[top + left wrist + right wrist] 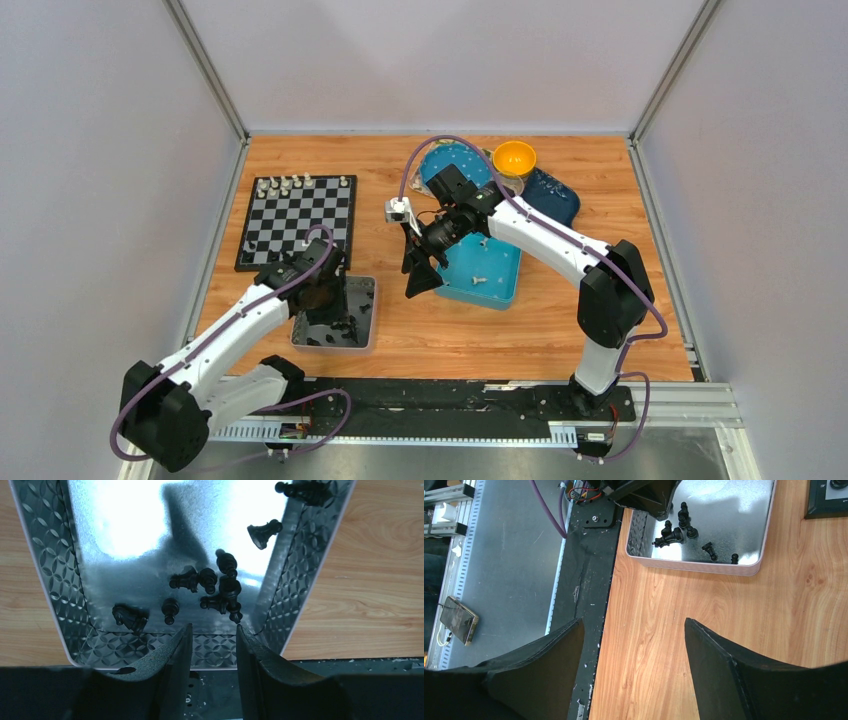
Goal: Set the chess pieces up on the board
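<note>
The checkered board (297,222) lies at the left, with a row of cream-white pieces (300,183) along its far edge and a black piece (250,245) near its front left corner. My left gripper (325,300) hangs over the silver tray (362,290). In the left wrist view it (213,627) is open and empty, its tips just short of several black pieces (215,587) lying on the tray floor (130,530). My right gripper (420,270) is wide open and empty (634,622) above bare wood. A few white pieces (480,275) lie in the blue tray (500,255).
An orange bowl (514,157) and a dark blue dish (555,195) sit at the back behind the blue tray. The right wrist view shows the silver tray (724,510), the board's corner (824,500) and the black base rail (589,570).
</note>
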`<action>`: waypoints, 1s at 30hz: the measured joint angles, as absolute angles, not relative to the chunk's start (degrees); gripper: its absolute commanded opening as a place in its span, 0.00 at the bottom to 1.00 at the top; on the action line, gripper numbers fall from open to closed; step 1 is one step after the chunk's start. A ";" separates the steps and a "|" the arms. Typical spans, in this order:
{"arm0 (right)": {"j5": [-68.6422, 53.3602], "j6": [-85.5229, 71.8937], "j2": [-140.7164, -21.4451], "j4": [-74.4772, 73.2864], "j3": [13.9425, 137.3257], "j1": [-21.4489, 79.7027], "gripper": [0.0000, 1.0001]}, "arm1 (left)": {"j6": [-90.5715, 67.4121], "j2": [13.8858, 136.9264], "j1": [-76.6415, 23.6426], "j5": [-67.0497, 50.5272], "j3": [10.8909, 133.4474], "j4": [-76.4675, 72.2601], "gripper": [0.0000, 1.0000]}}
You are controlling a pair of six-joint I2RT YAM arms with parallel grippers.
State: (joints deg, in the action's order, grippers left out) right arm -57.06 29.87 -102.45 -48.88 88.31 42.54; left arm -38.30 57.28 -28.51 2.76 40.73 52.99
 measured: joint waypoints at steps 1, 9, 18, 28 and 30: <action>-57.06 29.89 -102.45 -48.88 88.31 42.54 0.77 | -38.48 58.00 -28.73 3.16 40.14 52.77 0.44; -57.06 29.91 -102.45 -49.04 88.31 42.54 0.77 | -38.44 61.91 -28.86 4.38 38.72 49.17 0.40; -57.04 30.06 -102.45 -49.04 88.31 42.54 0.77 | -37.78 65.58 -28.88 4.36 37.74 45.30 0.33; -57.06 30.09 -102.45 -49.06 88.31 42.54 0.77 | -37.01 67.40 -28.91 4.36 36.99 43.86 0.29; -57.04 30.09 -102.45 -49.06 88.31 42.54 0.77 | -36.93 67.55 -28.91 4.38 36.93 43.83 0.29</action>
